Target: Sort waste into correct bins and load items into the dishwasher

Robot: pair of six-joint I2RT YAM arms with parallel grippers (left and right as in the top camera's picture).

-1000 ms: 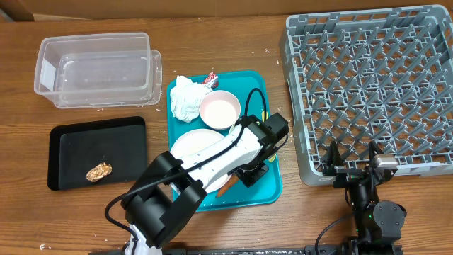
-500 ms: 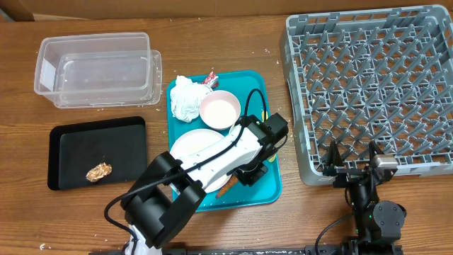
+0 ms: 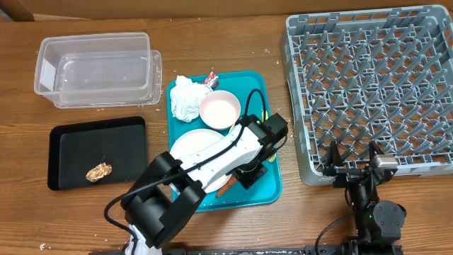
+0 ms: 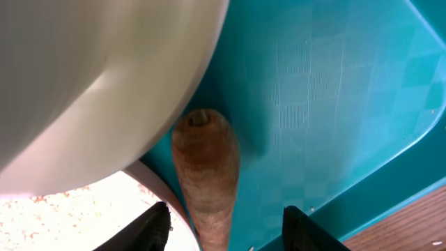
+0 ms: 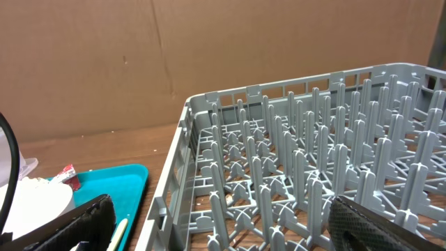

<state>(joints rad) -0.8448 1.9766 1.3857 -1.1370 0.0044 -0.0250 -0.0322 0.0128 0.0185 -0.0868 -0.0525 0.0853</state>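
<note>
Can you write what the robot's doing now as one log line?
left claw: open, straddling carrot piece | carrot piece: lying on teal tray beside white plate | right claw: open, near dish rack

left arm — white shell, black joints, 1 looping black cable; right arm black, with textured black fingers.

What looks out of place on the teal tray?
The carrot piece lies loose on the teal tray, tight against the white plate, its end beside a blurred white dish. That plate carries scattered crumbs. Nothing looks tipped or broken.
</note>
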